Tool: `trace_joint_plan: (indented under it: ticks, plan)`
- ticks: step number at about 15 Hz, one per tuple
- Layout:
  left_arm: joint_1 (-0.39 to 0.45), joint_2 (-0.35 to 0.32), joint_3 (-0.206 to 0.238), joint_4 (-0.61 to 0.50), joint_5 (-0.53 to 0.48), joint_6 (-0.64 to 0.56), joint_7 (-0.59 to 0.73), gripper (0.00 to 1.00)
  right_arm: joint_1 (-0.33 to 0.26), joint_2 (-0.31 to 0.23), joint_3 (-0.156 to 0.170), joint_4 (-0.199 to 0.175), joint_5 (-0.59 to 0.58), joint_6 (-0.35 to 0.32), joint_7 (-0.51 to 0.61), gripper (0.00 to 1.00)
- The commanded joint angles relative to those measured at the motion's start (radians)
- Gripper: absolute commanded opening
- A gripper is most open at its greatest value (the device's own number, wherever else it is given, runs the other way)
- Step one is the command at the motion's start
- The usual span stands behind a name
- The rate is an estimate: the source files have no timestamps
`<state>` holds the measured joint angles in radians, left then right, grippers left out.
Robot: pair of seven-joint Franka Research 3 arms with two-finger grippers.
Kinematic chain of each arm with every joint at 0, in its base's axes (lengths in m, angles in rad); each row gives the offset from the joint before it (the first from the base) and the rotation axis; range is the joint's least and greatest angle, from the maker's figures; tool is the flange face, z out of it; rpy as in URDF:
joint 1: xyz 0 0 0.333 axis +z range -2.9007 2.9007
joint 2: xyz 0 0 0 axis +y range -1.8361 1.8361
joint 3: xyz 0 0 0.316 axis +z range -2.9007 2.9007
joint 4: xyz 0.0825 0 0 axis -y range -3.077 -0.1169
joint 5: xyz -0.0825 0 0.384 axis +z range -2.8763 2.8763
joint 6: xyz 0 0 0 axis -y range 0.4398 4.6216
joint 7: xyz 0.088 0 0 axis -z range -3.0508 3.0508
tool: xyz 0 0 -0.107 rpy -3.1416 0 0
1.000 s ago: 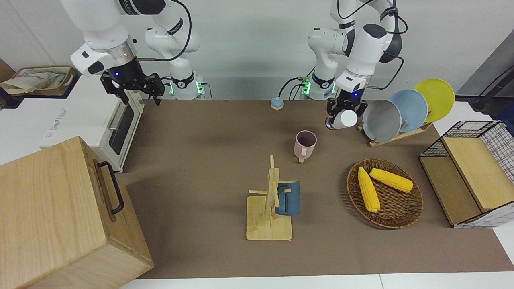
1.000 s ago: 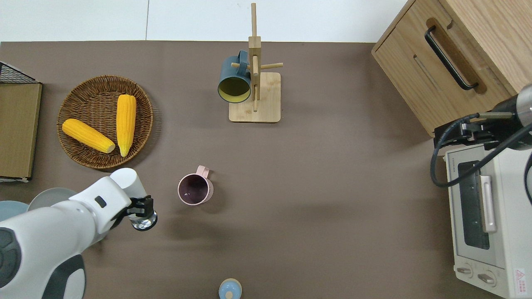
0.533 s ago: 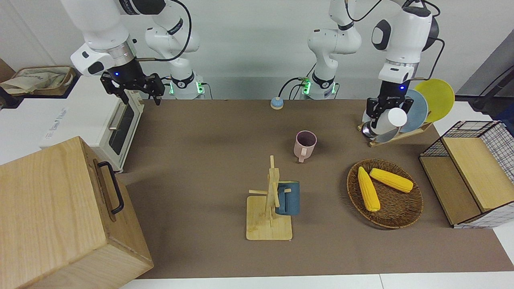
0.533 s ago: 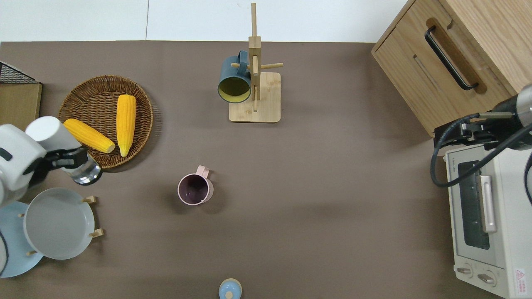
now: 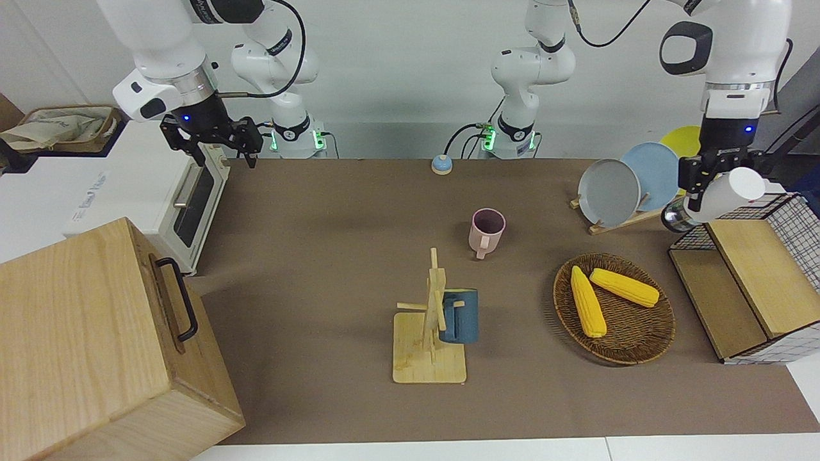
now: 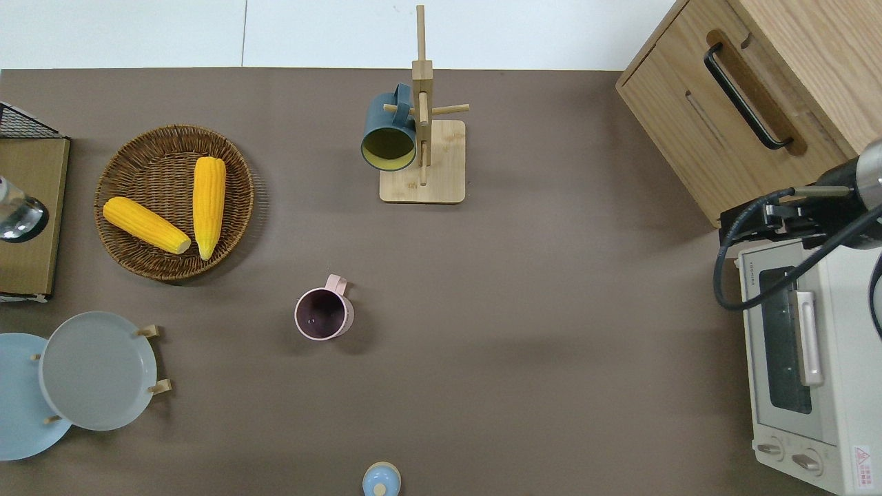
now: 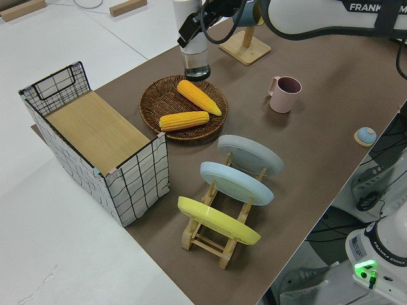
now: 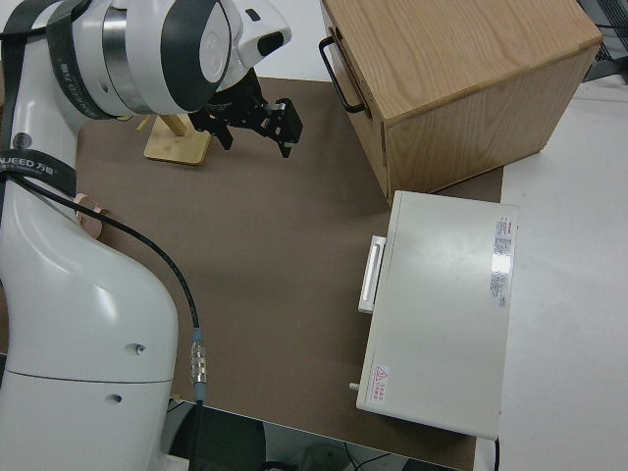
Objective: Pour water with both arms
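In the front view we see the left gripper (image 5: 703, 176) at the upper right of the frame, closed on a clear bottle with a white cap (image 5: 722, 192) that tilts with its cap toward the camera, up in the air by the wire-sided shelf (image 5: 762, 269). The right gripper (image 5: 214, 144) hangs at the upper left, its fingers spread wide and empty, this arm parked. Near the middle stands the pink mug (image 5: 487, 232), upright, its handle turned toward the camera; lower down is the mug tree (image 5: 430, 333) with a blue mug (image 5: 460, 315) hung on it, and at the right the wicker basket (image 5: 640, 346) with two corn cobs. In the overhead view only the bottle's clear end (image 6: 19, 217) shows at the left edge, over the shelf's wooden board (image 6: 31, 262); the pink mug (image 6: 322, 314) sits just below centre, well apart from it. In the left side view, at the top centre, the gripper's fingers (image 7: 191, 28) clamp the bottle (image 7: 195, 57), which looks upright here. In the right side view the right gripper (image 8: 253, 120) sits at the upper middle, jaws wide apart, holding nothing.
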<state>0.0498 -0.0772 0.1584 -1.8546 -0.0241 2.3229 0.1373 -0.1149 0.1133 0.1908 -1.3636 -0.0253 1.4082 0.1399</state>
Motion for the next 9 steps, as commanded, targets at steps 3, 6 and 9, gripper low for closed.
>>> trace_joint_plan:
  ticks: [3,6,9]
  plan:
    - [0.134,0.098,0.001,0.192,-0.184,0.007,0.212,0.00,-0.016,-0.007,0.007,-0.005,0.015,0.000,-0.020,0.992]
    - [0.194,0.138,0.001,0.219,-0.293,0.044,0.348,0.00,-0.016,-0.007,0.009,-0.005,0.013,0.000,-0.022,0.992]
    - [0.226,0.165,0.000,0.218,-0.376,0.110,0.432,0.00,-0.016,-0.007,0.009,-0.005,0.015,0.000,-0.022,0.992]
